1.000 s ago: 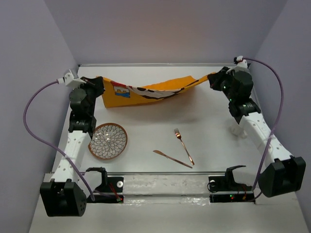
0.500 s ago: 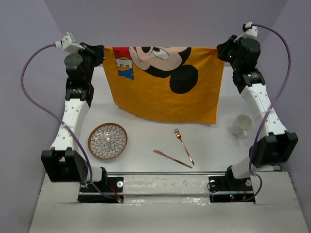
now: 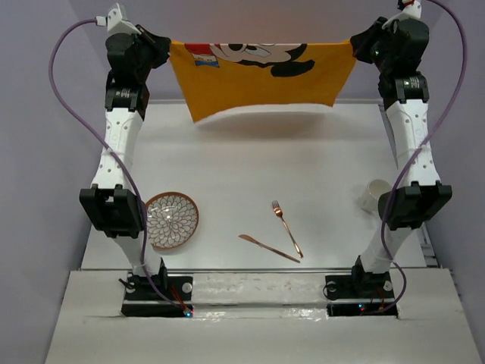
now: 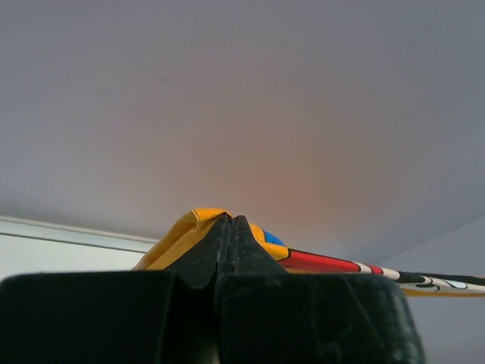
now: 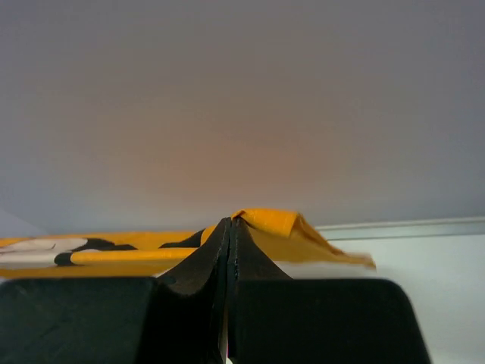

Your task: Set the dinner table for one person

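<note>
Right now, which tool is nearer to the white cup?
Right. The right tool holds the orange cloth up beyond the cup, on its side; the left tool holds the cloth's other corner, across the table.

Plain lavender-grey walls close the space on three sides: the back wall [image 3: 265, 19] at 12 o'clock, the left wall [image 3: 38, 189] at 9 o'clock and the right wall [image 3: 470, 227] at 3 o'clock. Between them lies the white counter [image 3: 250, 167], its thin pale rim meeting the walls. At 6 o'clock a greyer board [image 3: 258, 341] spans the near edge. The light is soft and even. In both wrist views the back wall carries a faint warm orange blush.
</note>
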`<state>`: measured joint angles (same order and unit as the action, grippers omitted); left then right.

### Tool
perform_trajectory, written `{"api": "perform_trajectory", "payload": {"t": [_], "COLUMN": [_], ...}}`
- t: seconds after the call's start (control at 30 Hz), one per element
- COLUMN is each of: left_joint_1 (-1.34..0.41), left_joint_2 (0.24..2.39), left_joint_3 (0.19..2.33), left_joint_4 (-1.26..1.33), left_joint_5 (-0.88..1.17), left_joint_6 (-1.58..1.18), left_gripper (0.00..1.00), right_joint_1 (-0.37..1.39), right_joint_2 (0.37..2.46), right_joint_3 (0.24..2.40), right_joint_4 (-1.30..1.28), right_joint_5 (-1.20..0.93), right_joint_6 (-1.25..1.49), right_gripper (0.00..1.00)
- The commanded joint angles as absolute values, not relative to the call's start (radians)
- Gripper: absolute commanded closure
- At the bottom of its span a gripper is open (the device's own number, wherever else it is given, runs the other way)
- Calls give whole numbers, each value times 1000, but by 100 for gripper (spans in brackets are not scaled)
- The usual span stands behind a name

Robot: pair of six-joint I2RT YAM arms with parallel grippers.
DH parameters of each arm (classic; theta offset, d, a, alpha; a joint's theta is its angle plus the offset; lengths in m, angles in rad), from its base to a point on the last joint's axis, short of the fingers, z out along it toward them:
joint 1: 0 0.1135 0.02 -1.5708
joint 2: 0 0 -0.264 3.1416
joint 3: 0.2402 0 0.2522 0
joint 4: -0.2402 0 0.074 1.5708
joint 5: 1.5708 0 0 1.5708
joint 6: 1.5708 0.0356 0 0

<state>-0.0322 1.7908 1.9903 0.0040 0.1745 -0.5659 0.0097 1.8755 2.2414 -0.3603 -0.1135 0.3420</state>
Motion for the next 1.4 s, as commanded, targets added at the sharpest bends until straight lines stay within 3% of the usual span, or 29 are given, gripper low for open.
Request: {"api": "perform_trajectory", "payload": {"t": [0.0, 0.23, 0.33, 0.47, 0.9, 1.37], "left_joint_1": [-25, -25, -35, -40, -87, -86], "left_joint_2": [1637, 1422, 1413, 1428, 1255, 1089], "left_joint_3": [1811, 1085, 850, 626, 335, 212], "left_joint_4": [95, 441, 605, 698, 805, 710], "left_joint_5": [198, 212, 222, 207, 163, 150], "left_joint_6": [-571, -692, -742, -758, -739, -686], "left_gripper": [100, 100, 100, 100, 100, 100], "right_joint_1": [-5, -14, -14, -23, -23, -23], "right_joint_2": [1728, 1525, 1523, 1572, 1477, 1286], "right_joint_3": [2064, 1368, 1159, 1037, 735, 523], "right_joint_4": [-315, -91, -19, 15, 63, 101], "right_joint_5": [-112, -72, -58, -72, -147, -138], "right_joint_6": [319, 397, 429, 456, 537, 598], "right_gripper": [100, 100, 100, 100, 100, 100]}}
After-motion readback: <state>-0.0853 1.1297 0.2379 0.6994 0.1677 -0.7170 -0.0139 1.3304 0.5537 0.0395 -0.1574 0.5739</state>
